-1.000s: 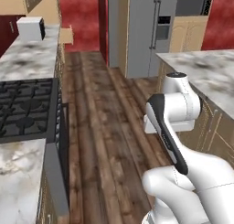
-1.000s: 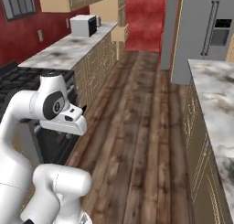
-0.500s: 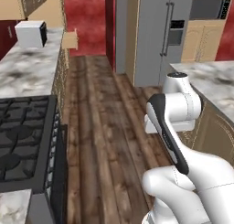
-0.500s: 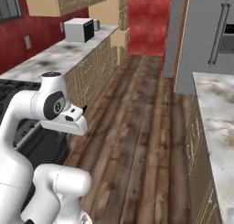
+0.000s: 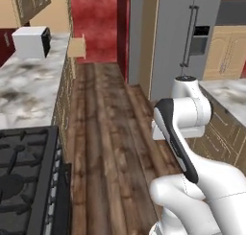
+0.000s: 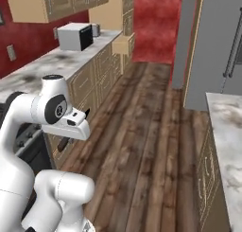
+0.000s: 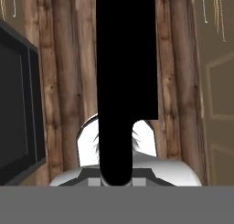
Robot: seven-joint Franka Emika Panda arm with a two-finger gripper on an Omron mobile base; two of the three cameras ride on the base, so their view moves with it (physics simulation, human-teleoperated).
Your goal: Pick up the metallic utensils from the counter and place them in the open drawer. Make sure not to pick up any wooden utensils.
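Note:
In the hand view a black knife [image 7: 125, 81] runs from the bottom centre up past the top edge, blade away from me, over the wooden floor. My gripper [image 7: 116, 175] is shut on its handle. The right base view shows the gripper [image 6: 64, 144] pointing down under the white hand, beside the cabinet fronts. The open drawer [image 5: 77, 46] [image 6: 121, 44] juts out as a tan box from the far end of the left-hand cabinets. Above those cabinets lies the marble counter [image 5: 29, 85] [image 6: 56, 63]. The wooden utensils are out of view.
A black stove [image 5: 24, 181] sits at the near left, and a white microwave [image 5: 31, 41] [image 6: 75, 36] stands on the counter beyond it. A grey refrigerator [image 5: 178, 32] and a second marble counter [image 5: 228, 92] [image 6: 229, 131] line the right. A wooden floor aisle runs between.
The whole scene has shifted, so the base has driven along the aisle: microwave and drawer are nearer, the stove has slid to the lower left. The arm's pose and grip are unchanged.

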